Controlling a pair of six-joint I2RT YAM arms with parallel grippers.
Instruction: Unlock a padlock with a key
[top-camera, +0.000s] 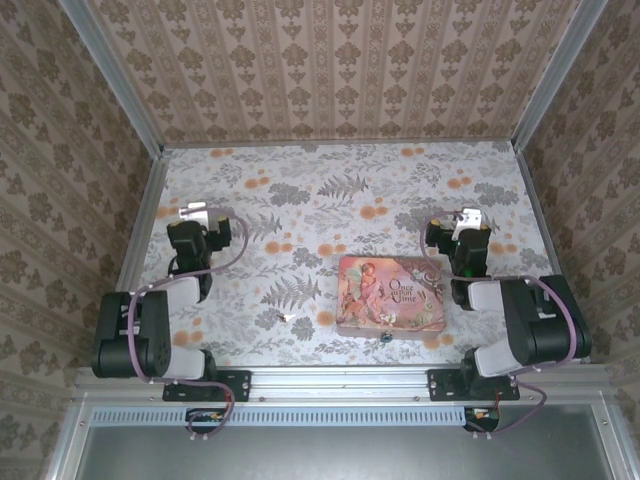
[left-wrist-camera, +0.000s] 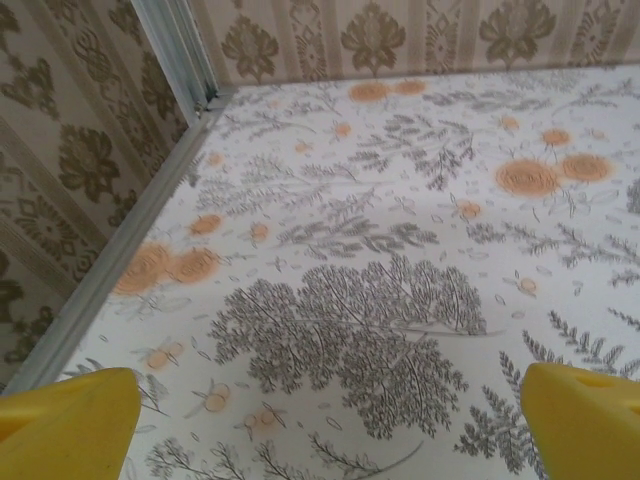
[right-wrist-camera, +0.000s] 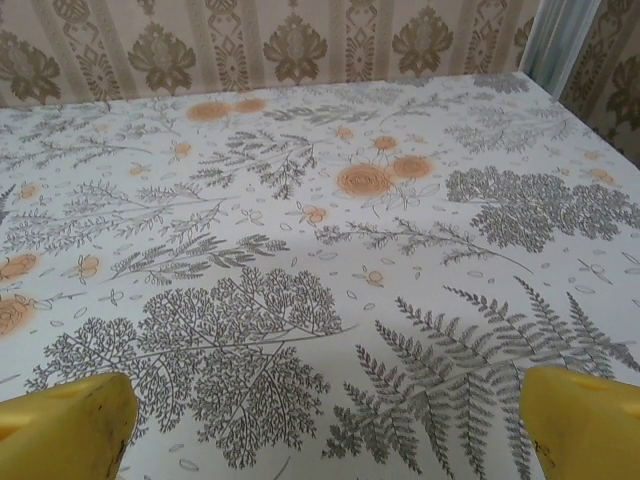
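With left fingers (left-wrist-camera: 65, 420) and right fingers (right-wrist-camera: 60, 425) wide and empty, the tiny key (top-camera: 283, 316) left of the pink tin (top-camera: 390, 293) could skid when pinched.

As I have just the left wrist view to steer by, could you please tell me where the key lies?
Observer: The key lies nearer the arm bases than the left gripper, and off to its right.
Operator: Thank you. And where is the padlock?
Observer: The padlock sits at the near edge of the pink tin, to the right of the key. I cannot tell whether the two touch.
Operator: Is the other arm holding anything?
Observer: No. The right gripper is open, with nothing between its fingers.
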